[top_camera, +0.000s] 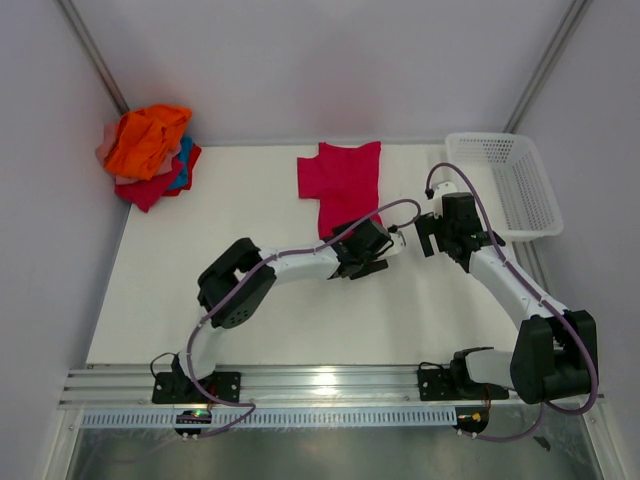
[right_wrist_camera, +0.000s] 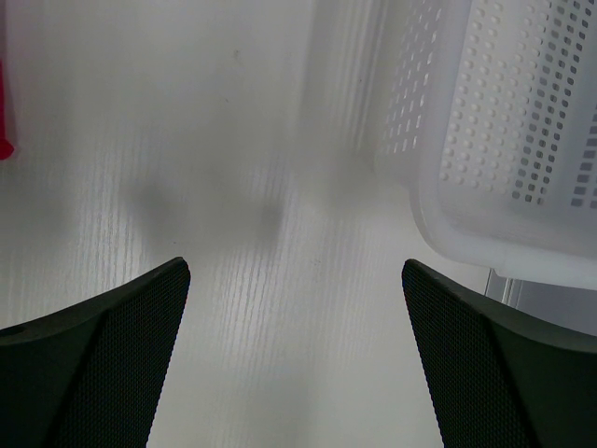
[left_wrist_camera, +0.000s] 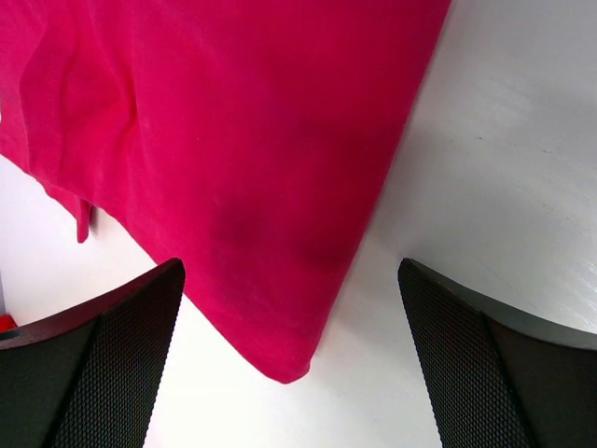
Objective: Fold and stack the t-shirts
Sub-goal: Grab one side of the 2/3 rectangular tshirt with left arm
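White table: crimson shirt at twelve o'clock, apparently folded. Left gripper over its six o'clock corner, right gripper toward three; both spread wide, empty.

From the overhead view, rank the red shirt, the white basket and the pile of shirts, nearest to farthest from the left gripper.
Measured from the left gripper:
1. Red shirt, laid out mid-table; its near edge lies right at the gripper.
2. White basket, off to the right at the table's edge.
3. Pile of shirts, in the far left corner.
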